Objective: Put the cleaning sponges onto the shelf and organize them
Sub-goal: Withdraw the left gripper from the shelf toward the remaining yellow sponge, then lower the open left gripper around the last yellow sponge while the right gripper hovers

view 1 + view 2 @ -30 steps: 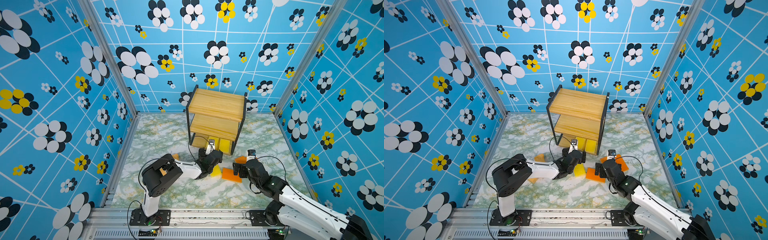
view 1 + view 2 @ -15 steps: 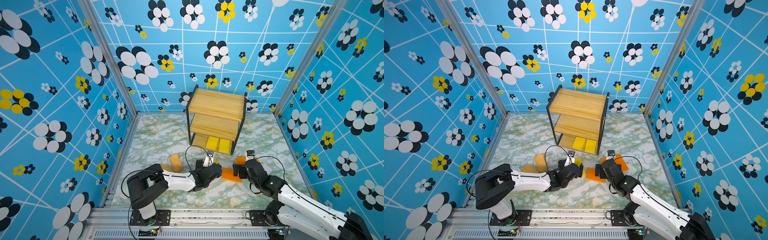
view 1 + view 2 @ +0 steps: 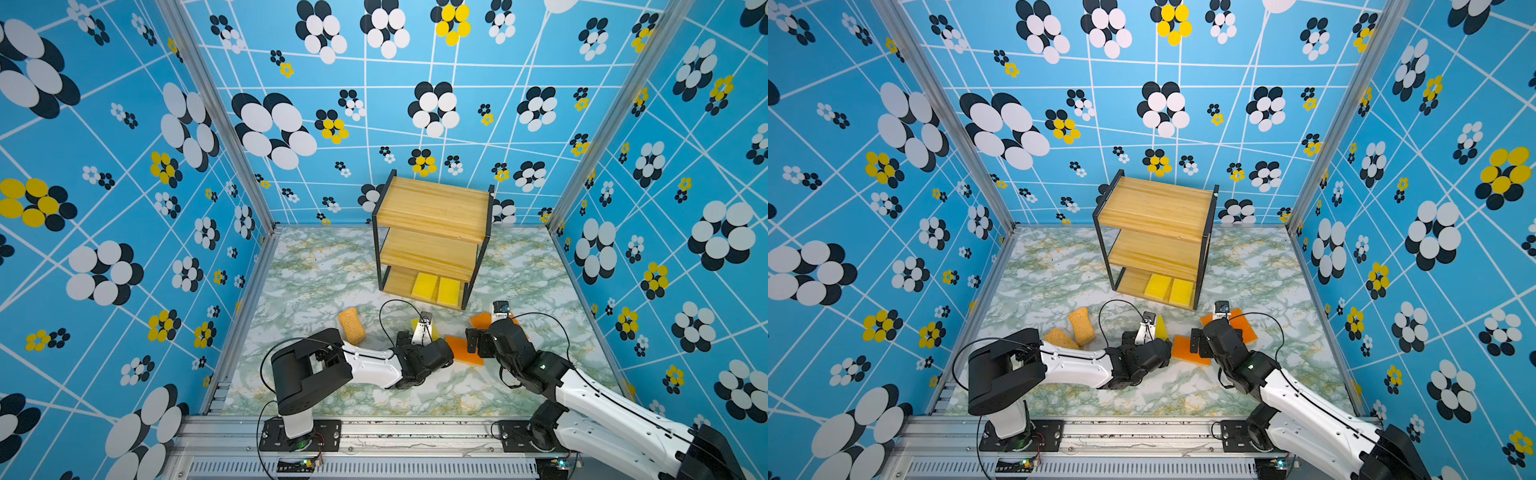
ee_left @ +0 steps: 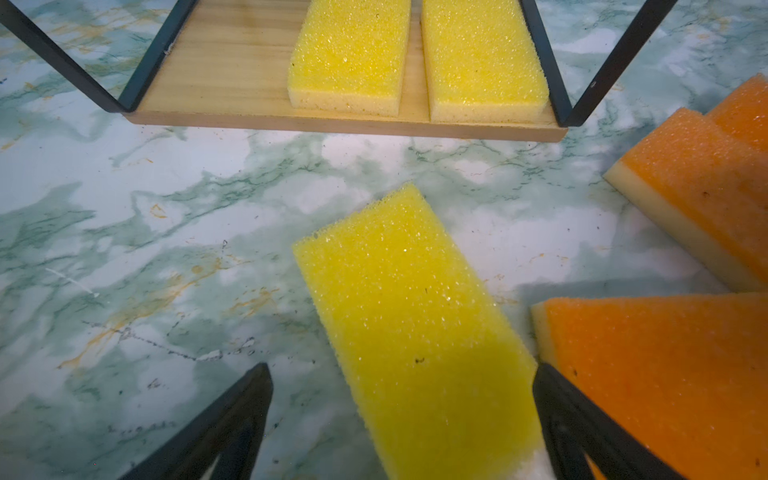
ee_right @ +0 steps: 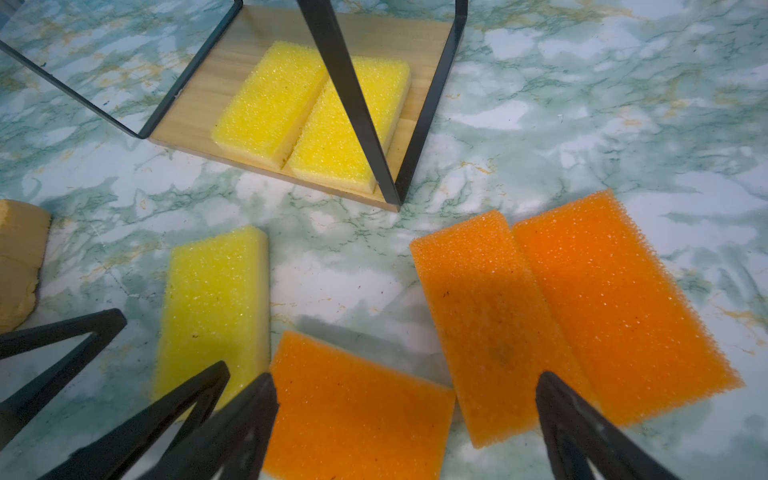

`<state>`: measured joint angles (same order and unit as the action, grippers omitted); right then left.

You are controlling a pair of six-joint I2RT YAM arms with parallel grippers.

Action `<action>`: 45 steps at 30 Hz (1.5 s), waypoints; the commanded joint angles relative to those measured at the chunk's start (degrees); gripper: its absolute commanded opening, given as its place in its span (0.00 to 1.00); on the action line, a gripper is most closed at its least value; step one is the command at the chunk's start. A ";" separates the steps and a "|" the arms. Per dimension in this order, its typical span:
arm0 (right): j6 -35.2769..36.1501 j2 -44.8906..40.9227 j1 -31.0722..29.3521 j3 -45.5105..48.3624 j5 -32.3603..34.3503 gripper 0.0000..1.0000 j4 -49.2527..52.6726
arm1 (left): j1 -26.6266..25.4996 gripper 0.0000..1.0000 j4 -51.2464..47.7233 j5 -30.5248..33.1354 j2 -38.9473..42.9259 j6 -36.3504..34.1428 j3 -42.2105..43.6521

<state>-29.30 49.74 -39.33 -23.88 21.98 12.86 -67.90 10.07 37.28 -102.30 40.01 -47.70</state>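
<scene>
Sponges [image 4: 349,54] — porous yellow slabs — on plank shelf [image 4: 216,75]; left end effector [image 4: 401,370] and right end effector [image 5: 407,376] wide.

Three yellow sponges [image 5: 266,108] [image 5: 345,129] [image 5: 212,303], three orange sponges [image 5: 357,407] [image 5: 490,316] [image 5: 623,299], apparently two tan sponges [image 3: 1081,326] [image 3: 1061,338], one three-tier shelf [image 3: 1156,208].
</scene>
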 commanded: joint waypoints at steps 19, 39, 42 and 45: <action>-1.66 24.48 -10.80 -13.48 9.46 0.99 2.28 | 2.32 0.99 -1.78 0.10 19.42 12.72 17.25; -5.62 40.91 -14.08 -22.78 14.33 0.99 10.84 | 2.16 0.99 -2.62 2.45 23.88 13.10 21.16; -4.99 42.20 -15.36 -23.69 14.35 0.99 11.20 | 1.92 0.99 -3.07 2.58 23.89 13.81 21.42; -3.40 42.91 -17.14 -24.83 14.24 0.99 10.25 | 1.63 0.99 -3.80 2.89 23.99 15.10 22.00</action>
<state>-33.54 91.85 -54.96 -46.87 35.29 21.82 -65.76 8.08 38.44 -79.88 53.58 -27.29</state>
